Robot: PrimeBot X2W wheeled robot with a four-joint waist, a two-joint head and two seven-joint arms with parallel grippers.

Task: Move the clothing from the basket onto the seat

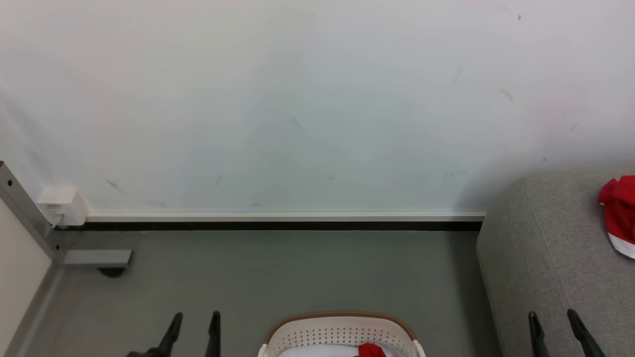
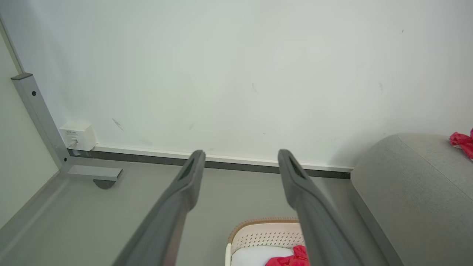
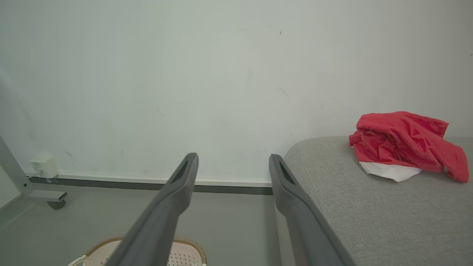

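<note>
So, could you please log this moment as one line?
left end effector: open, empty | right end effector: open, empty | one red garment: on grey seat | another red garment: in laundry basket

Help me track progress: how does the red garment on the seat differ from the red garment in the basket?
The seat garment lies atop the grey seat; the basket garment sits inside the white basket. The seat garment shows whole, white band included; the basket garment shows just a red scrap. Both are bright red and crumpled.

Red clothing (image 3: 402,142) w/ white trim; white basket (image 1: 342,332), brown rim; grey seat (image 1: 545,258).
</note>
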